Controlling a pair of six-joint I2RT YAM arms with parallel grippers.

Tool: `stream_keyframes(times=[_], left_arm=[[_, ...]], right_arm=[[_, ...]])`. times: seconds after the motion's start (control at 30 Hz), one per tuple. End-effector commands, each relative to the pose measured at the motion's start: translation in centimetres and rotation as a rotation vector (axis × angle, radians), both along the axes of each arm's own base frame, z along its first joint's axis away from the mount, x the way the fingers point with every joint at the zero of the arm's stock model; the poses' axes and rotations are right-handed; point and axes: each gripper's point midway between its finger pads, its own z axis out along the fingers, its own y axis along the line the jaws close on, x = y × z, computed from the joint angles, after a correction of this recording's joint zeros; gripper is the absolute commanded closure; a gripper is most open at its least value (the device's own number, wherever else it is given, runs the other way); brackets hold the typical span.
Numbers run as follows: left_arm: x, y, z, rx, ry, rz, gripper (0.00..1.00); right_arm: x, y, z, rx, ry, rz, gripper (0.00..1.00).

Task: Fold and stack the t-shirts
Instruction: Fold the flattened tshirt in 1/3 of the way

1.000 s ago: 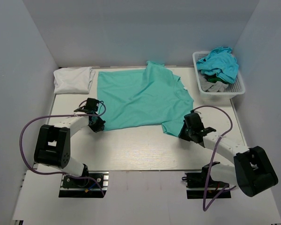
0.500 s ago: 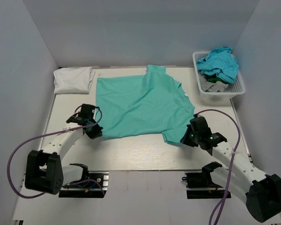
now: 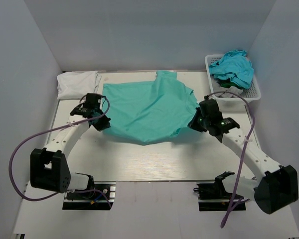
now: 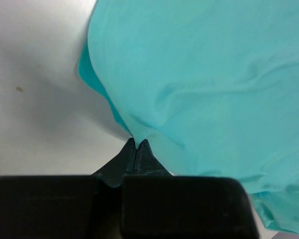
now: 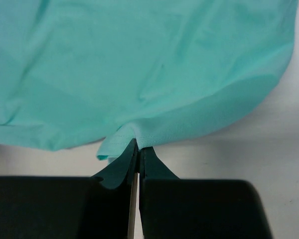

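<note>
Left tool (image 4: 135,146): clamped shut on the edge of the soft mint-green cotton t-shirt (image 3: 144,107).
Right tool (image 5: 136,145): pinched shut on the same shirt's opposite edge.
Shirt: spread between and ahead of both tools, over the pale tabletop (image 3: 154,159).

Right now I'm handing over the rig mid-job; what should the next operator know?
Left gripper: jaws shut on the near left corner of the mint-green t-shirt.
Right gripper: jaws shut on its near right corner.
Near edge lifted, rest on the table.
White t-shirt lies folded, far left.
Turquoise t-shirts crumpled in the basket.
Left to do: fold the mint one, stack it, then the basket's.
</note>
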Motion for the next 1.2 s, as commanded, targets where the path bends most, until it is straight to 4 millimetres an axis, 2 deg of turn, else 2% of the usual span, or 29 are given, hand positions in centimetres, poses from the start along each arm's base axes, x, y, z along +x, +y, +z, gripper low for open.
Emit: stream_keyframes(times=[0.0,0.07,0.13,0.17,0.23,0.27,0.33,0.4,0.43,0.47,0.5,0.53,0.57,0.6,0.63,0.67,0.7,0.73,0.77,0.8,0.83,0.87,0.9,0.93,1.0,1.03,1.07,1.1,1.17], left_arm=[[3.5,1.4,3.1,0.056,-0.095,0.066,1.00],[4.2,1.7,2.8,0.078,-0.075,0.076,1.00],[5.0,2.2,3.1,0.077,-0.061,0.103,1.00],[5.3,2.1,2.8,0.079,-0.053,0.103,1.00],[5.7,2.6,1.8,0.083,-0.014,0.137,1.00],[6.2,2.9,1.7,0.078,-0.012,0.160,1.00],[7.6,3.0,1.4,0.060,-0.022,0.179,1.00],[9.0,3.3,1.6,0.057,-0.049,0.204,1.00],[10.0,3.2,1.7,0.050,-0.084,0.205,1.00],[11.1,3.5,1.4,0.048,-0.093,0.215,1.00],[11.9,3.4,1.2,0.047,-0.102,0.215,1.00],[12.6,3.3,0.9,0.046,-0.105,0.215,1.00],[13.6,3.4,0.1,0.054,-0.090,0.228,1.00],[14.1,3.6,-0.4,0.061,-0.083,0.245,1.00],[14.3,3.7,-1.0,0.069,-0.062,0.268,1.00],[15.2,3.6,-0.8,0.062,-0.064,0.280,0.91],[15.6,4.0,-1.2,0.065,-0.050,0.289,0.81],[15.9,4.3,-2.6,0.089,-0.018,0.296,0.71],[16.8,4.5,-1.9,0.101,-0.028,0.303,0.56],[17.2,4.7,-1.8,0.111,-0.026,0.308,0.31],[17.5,5.1,-1.6,0.113,-0.021,0.317,0.23],[18.1,5.2,-0.7,0.118,-0.033,0.322,0.15],[18.2,5.2,-0.3,0.122,-0.037,0.313,0.01],[18.2,5.2,-0.3,0.122,-0.037,0.313,0.01],[17.9,5.2,1.3,0.122,-0.068,0.302,0.01],[17.1,4.9,0.9,0.130,-0.059,0.282,0.01],[16.7,4.2,1.0,0.125,-0.065,0.255,0.01],[16.7,3.7,1.2,0.102,-0.082,0.231,0.01],[15.4,2.2,0.7,0.053,-0.079,0.164,0.01]], right_arm=[[4.3,-0.2,3.0,-0.025,-0.098,-0.048,1.00],[5.6,-0.1,2.9,-0.041,-0.094,-0.046,1.00],[7.6,0.2,4.4,-0.039,-0.122,-0.056,1.00],[8.4,-0.1,3.7,-0.055,-0.102,-0.070,1.00],[10.4,0.0,4.5,-0.056,-0.121,-0.085,1.00],[11.7,0.0,3.6,-0.081,-0.100,-0.077,1.00],[13.4,0.0,4.6,-0.083,-0.134,-0.074,1.00],[15.6,0.0,3.7,-0.098,-0.133,-0.078,1.00],[16.8,0.3,5.0,-0.087,-0.172,-0.074,1.00],[17.7,0.5,3.0,-0.105,-0.138,-0.071,1.00],[18.6,0.5,3.0,-0.097,-0.150,-0.080,1.00],[20.0,0.9,4.6,-0.078,-0.192,-0.086,1.00],[21.1,0.9,2.3,-0.100,-0.161,-0.092,1.00],[21.8,0.6,1.8,-0.105,-0.155,-0.095,1.00],[22.9,1.0,2.7,-0.097,-0.179,-0.089,1.00],[24.6,1.2,0.1,-0.126,-0.146,-0.072,1.00],[26.0,1.8,1.0,-0.128,-0.178,-0.057,0.95],[26.7,1.9,0.7,-0.165,-0.188,-0.013,0.80],[28.9,2.7,-0.1,-0.183,-0.196,0.004,0.80],[29.3,2.8,-0.3,-0.186,-0.191,0.024,0.78],[29.6,2.8,-2.3,-0.194,-0.155,0.036,0.73],[30.4,3.1,-0.8,-0.187,-0.189,0.040,0.60],[30.1,3.8,-0.6,-0.176,-0.193,0.087,0.57],[29.9,3.8,0.9,-0.168,-0.217,0.096,0.52],[28.4,4.1,-0.1,-0.174,-0.207,0.133,0.38],[26.9,3.8,1.2,-0.167,-0.221,0.134,0.32],[26.8,3.7,1.4,-0.149,-0.241,0.127,0.25],[25.4,3.0,-0.1,-0.147,-0.201,0.123,0.22],[23.2,2.4,0.2,-0.146,-0.202,0.107,0.18]])
